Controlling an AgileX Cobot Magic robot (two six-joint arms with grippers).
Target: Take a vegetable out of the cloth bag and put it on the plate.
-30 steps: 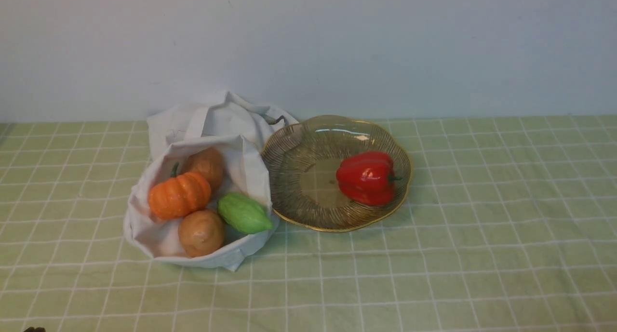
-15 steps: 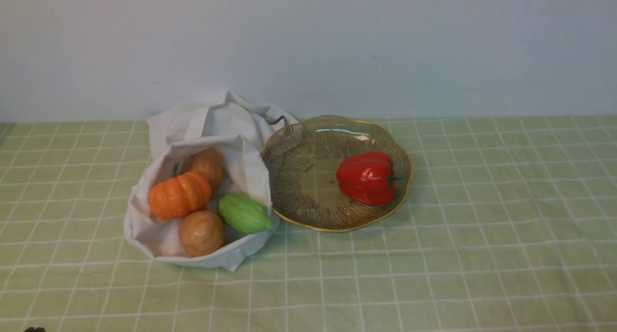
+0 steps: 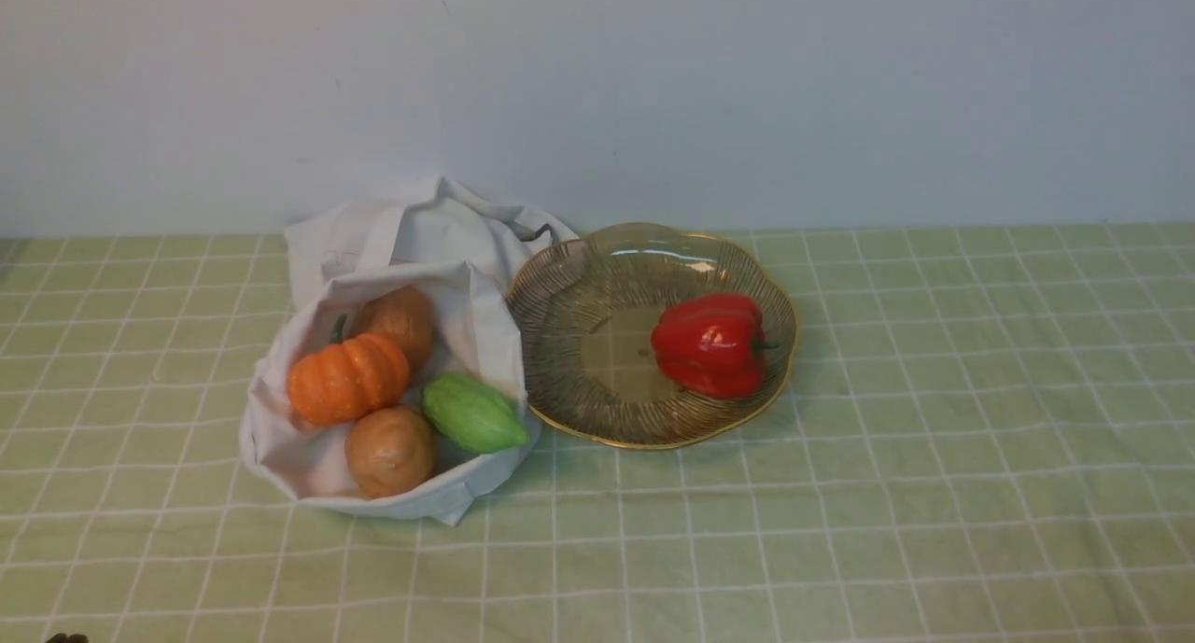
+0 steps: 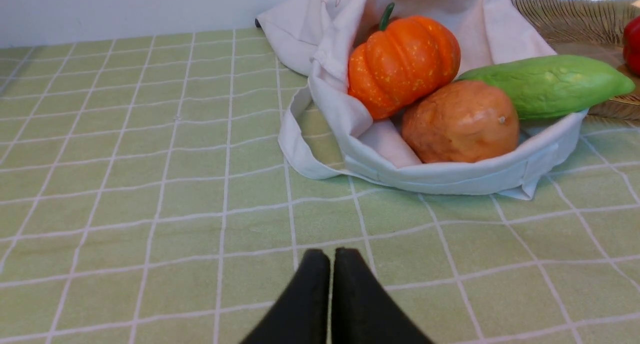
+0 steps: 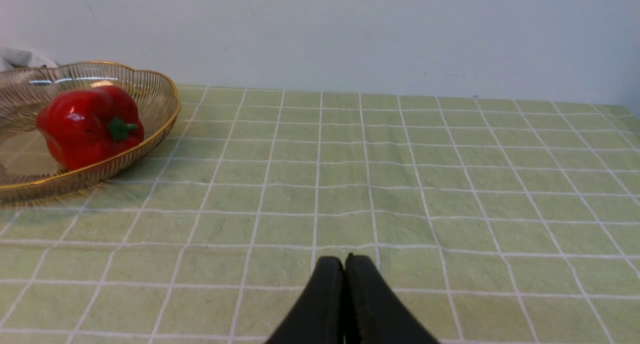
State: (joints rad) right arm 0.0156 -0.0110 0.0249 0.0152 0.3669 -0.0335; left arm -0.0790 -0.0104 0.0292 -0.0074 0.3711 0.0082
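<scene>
While both my left gripper (image 4: 330, 256) and right gripper (image 5: 344, 263) sit pinched together, empty, the pumpkin (image 4: 403, 63) lies ahead of the left fingers in the cloth bag (image 4: 450, 176); reaching in, I risk snagging cloth and dragging it into the plate (image 3: 579, 279).

The pumpkin (image 3: 346, 378) is partly hiding the far potato (image 3: 401, 322); the right wrist view's edge is cropping the plate (image 5: 150, 92); both arms are sitting outside the front view.
</scene>
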